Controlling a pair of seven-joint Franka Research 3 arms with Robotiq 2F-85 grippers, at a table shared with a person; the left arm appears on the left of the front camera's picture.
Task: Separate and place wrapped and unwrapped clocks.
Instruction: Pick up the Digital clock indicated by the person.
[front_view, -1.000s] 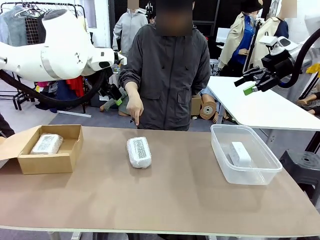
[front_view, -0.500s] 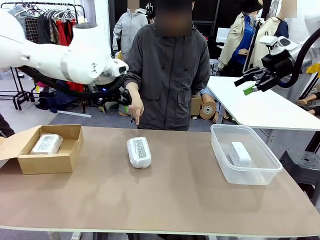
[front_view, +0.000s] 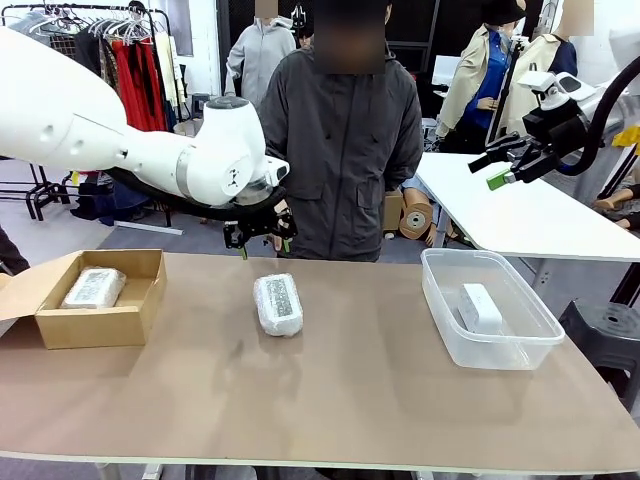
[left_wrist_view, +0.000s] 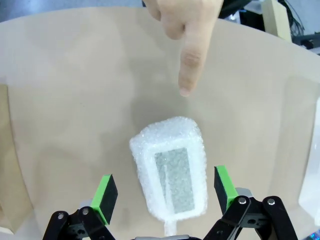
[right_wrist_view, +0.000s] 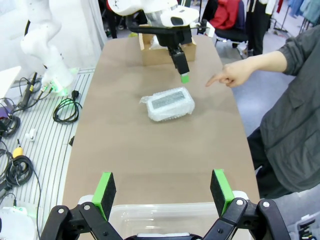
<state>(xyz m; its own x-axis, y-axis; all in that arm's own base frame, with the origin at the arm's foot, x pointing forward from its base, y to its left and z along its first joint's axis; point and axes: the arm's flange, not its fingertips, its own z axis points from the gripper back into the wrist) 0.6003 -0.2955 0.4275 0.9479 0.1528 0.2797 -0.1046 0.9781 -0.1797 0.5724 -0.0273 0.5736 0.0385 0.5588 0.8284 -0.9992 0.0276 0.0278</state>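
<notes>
We see a wide, flat brown surface. The big white left arm bends in from the side and reaches over to the middle. Its left tool points down and hangs just above a wrapped clock. This clock is an oblong block in bumpy clear plastic with a grey speckled face, and it lies in the middle of the surface. The tool's jaws are wide apart with nothing in them. In the left wrist view a green pad stands on each side of the clock. The right tool is held up high on the other side, spread wide and empty too. An open brown cardboard box holds a second wrapped clock. A clear plastic tub holds a smooth, bare white clock. A person's hand points a finger down near the middle clock.
</notes>
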